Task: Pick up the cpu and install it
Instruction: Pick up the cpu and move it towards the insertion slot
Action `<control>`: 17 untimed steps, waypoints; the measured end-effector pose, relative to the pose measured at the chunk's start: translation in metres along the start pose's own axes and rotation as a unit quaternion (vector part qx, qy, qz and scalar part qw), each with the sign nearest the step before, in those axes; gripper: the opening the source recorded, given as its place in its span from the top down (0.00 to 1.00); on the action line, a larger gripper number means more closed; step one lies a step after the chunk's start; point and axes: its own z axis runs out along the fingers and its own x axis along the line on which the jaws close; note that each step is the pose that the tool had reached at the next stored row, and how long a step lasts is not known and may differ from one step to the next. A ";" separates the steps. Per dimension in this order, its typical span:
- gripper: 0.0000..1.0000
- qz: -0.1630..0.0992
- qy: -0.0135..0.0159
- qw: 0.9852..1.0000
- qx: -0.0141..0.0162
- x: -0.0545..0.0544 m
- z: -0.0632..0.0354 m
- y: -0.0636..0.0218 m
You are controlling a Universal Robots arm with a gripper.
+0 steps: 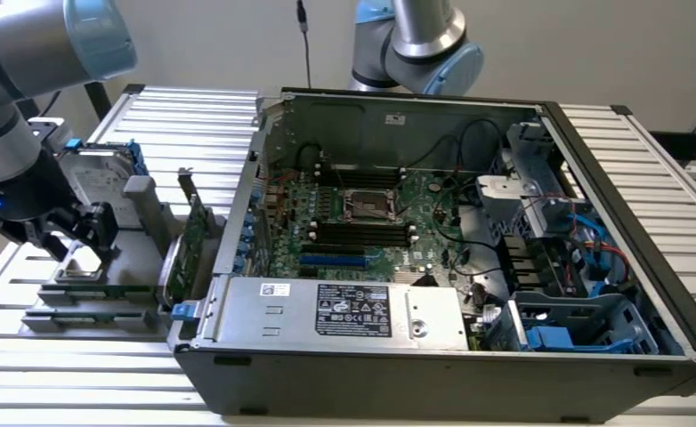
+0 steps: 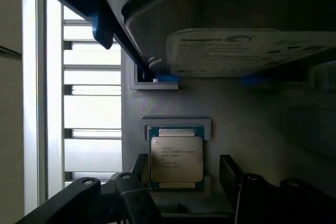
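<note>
The end effector point(image 2: 184, 163) hangs low over a grey fixture point(image 2: 178, 124) with its dark fingers point(image 2: 231, 174) spread wide. One finger stands on each side of the cpu point(image 2: 177, 156) and they are not closed on it. Whether either finger touches the chip's edge cannot be told. The cpu lies flat in a square recess of that fixture, its silver-grey printed top facing up. Just beyond it, on the same fixture, sits a silver hard drive point(image 2: 247, 51) with blue rails point(image 2: 168, 78). The fixture rests on a slatted metal desk point(image 1: 324, 405) near the exterior view's left, under the grey arm point(image 1: 16, 133). Beside it stands a green card point(image 1: 182, 253), upright on its edge. Further toward the exterior view's right lies an open computer case point(image 1: 443, 374), well apart from the cpu. A labelled power supply point(image 1: 336, 311) sits along its near side. Behind that is a green board point(image 1: 425, 227) with a dark square socket frame point(image 1: 368, 205). Past the case's far wall rises another arm's grey and blue joint point(image 1: 425, 44).
</note>
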 end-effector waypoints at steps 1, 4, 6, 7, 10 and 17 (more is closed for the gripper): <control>0.35 0.000 0.000 1.000 0.000 0.000 0.0002 -0.0002; 0.35 0.000 0.000 1.000 -0.001 0.000 0.0011 -0.0009; 0.35 0.000 0.000 1.000 -0.002 0.000 0.0017 -0.0011; 0.35 0.000 0.000 1.000 -0.002 0.000 0.0020 -0.0012; 0.35 0.000 0.000 1.000 -0.003 0.001 0.0026 -0.0014; 0.35 0.002 0.002 1.000 -0.005 0.003 0.0047 -0.0015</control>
